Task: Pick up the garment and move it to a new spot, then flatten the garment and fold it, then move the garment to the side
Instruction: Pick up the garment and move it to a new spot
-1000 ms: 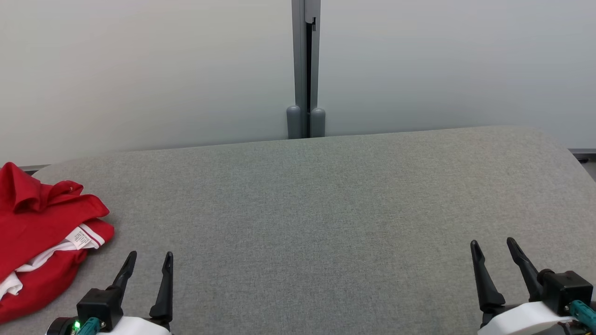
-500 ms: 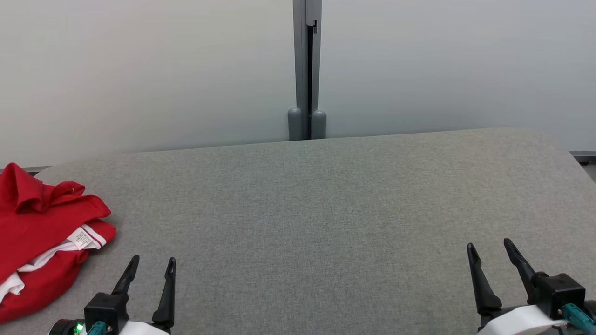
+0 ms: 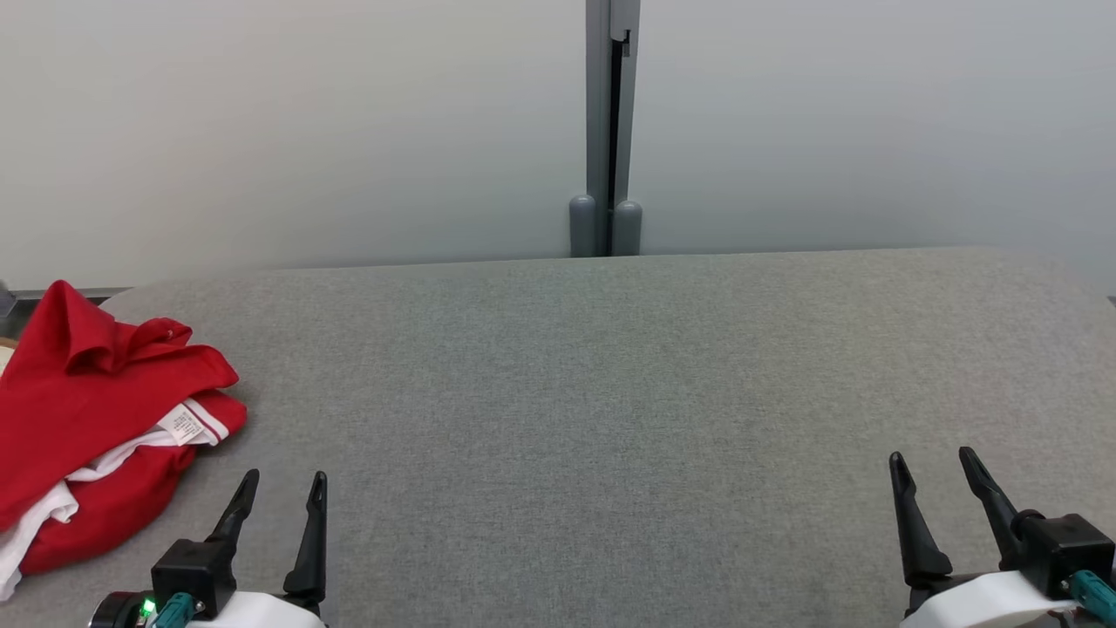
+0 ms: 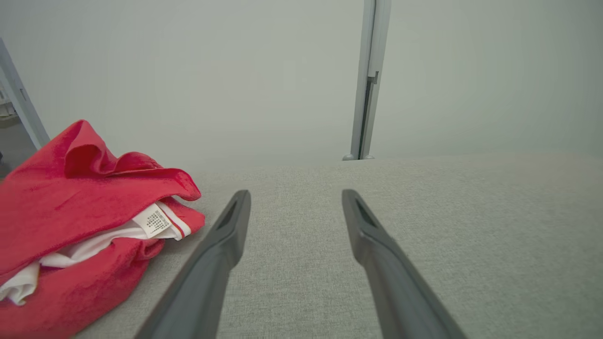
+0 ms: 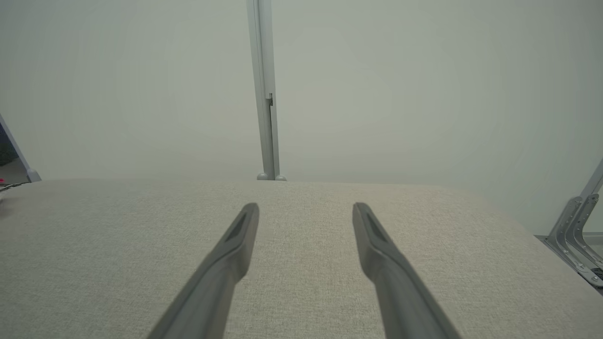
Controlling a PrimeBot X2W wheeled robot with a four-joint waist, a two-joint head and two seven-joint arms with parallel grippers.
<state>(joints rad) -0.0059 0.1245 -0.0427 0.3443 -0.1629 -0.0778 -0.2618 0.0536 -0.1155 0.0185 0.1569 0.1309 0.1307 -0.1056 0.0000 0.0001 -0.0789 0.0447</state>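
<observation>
While both arms are waiting at the near edge of the grey padded table [image 3: 610, 392], you are looking at the left gripper [image 3: 285, 477] and the right gripper [image 3: 930, 456] with their fingers spread wide, each gripping nothing. The red garment [image 3: 96, 410] is lying crumpled at the table's left end, near the left gripper but not touching it, and its white lining and label [image 3: 185, 427] are showing. The right gripper is sitting well apart from it.

Red-and-white garment [image 3: 96, 410], grey table [image 3: 610, 392]
</observation>
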